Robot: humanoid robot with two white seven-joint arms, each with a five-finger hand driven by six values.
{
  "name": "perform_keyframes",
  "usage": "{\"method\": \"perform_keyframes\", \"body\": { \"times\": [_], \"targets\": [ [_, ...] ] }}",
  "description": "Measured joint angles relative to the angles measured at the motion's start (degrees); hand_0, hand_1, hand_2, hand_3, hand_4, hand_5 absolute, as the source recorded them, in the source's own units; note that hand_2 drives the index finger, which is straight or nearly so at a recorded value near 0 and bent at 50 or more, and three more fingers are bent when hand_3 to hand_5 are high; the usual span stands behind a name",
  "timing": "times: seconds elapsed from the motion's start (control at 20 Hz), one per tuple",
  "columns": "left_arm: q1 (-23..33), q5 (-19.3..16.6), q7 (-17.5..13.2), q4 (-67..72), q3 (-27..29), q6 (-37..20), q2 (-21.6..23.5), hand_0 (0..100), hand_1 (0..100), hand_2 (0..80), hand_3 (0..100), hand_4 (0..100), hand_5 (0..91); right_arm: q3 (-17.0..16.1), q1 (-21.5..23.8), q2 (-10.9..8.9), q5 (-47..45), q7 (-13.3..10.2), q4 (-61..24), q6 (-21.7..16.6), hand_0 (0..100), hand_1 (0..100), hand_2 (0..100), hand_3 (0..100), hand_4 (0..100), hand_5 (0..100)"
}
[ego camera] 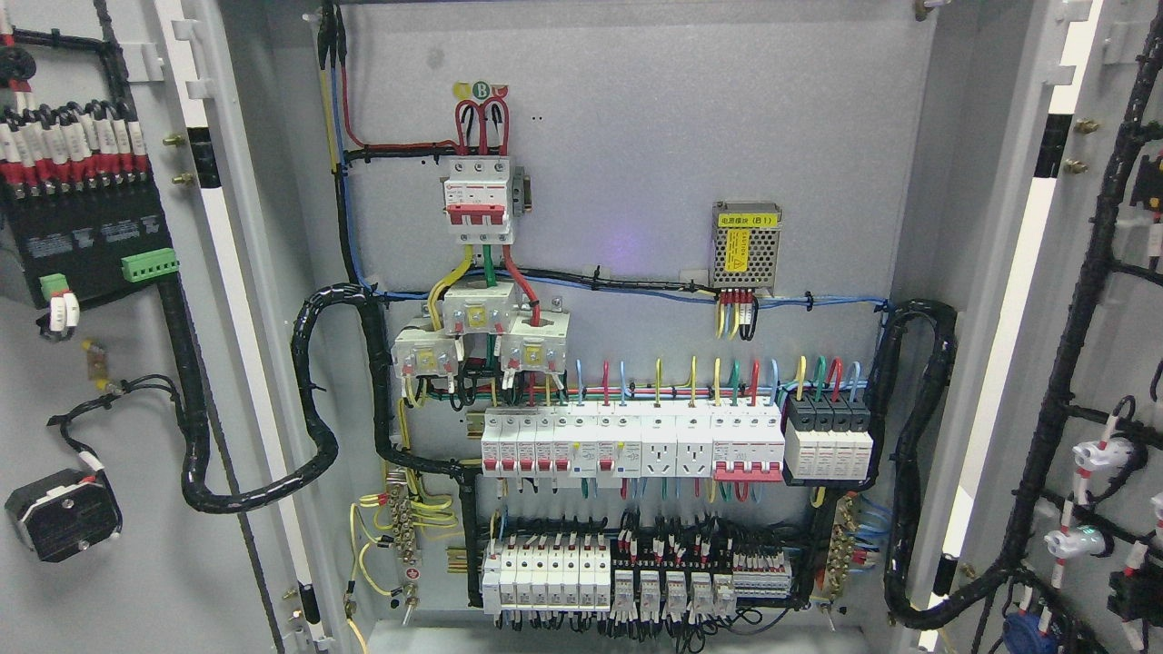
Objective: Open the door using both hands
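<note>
Neither hand nor any part of either arm appeared in the head view, so finger state, arm pose and which hand stood nearer a door could not be told, nor could places be fixed relative to a hand. Nearest, the left door (pixel 136 581) and right door (pixel 1104 300) were both swung wide at the frame's sides, inner faces carrying wiring, their long axes running upright. Farther back, the cabinet interior (pixel 636 145) lay fully exposed: a red-handled main breaker (pixel 476 200) above, a breaker row (pixel 636 442) below. In my judgement the opening appeared essentially complete.
</note>
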Motion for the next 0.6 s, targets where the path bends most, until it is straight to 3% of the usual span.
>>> {"method": "perform_keyframes", "body": {
  "times": [0.6],
  "targets": [
    [-7.0,-0.1,-0.1,11.6,0.4,0.0,2.6,0,0,0.0,0,0,0.0,-2.6,0.2,0.02,-1.6,0.0,2.6,0.0,39,0,0,0,0,0]
  ]
}}
